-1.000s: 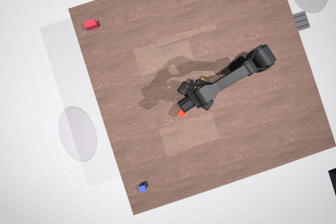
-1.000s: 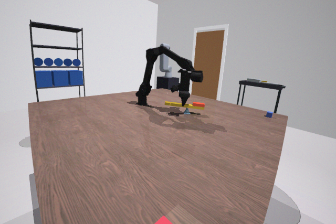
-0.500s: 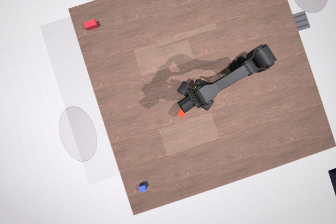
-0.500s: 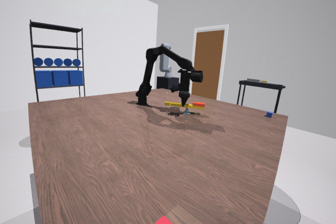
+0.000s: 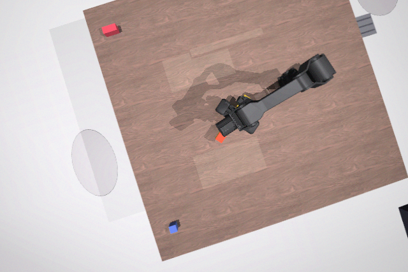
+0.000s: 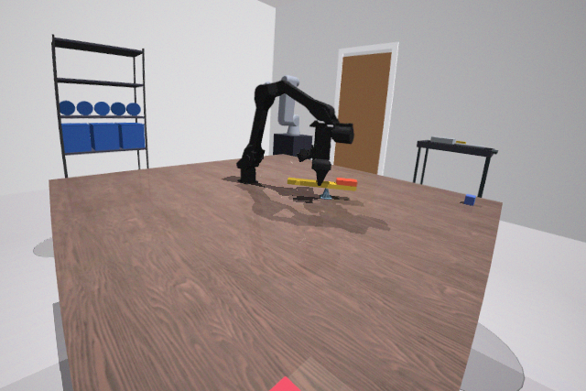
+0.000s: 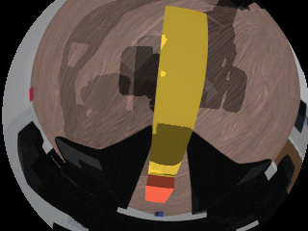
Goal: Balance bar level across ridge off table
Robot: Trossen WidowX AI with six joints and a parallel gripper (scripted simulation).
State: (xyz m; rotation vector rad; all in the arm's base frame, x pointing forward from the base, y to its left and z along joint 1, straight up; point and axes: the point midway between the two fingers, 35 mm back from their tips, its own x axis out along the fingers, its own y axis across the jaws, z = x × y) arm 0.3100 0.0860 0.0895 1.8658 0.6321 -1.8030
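Top view: bright, even light; pale see-through patches on the bench (image 5: 296,150) (image 6: 189,282) (image 7: 269,96). Arm shadow is broad, soft-toned, crisp-edged, with overlapping layers. Exterior: walls greyer toward the right, arm nearly black, small things jagged. Wrist: strong fisheye curve, black corners, dark shadow band across the yellow bar (image 7: 182,72).

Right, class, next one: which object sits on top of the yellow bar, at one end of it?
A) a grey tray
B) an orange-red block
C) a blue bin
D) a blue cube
B: in the exterior view the orange-red block rests on the right-hand end of the yellow bar, beyond where the claw grips it.
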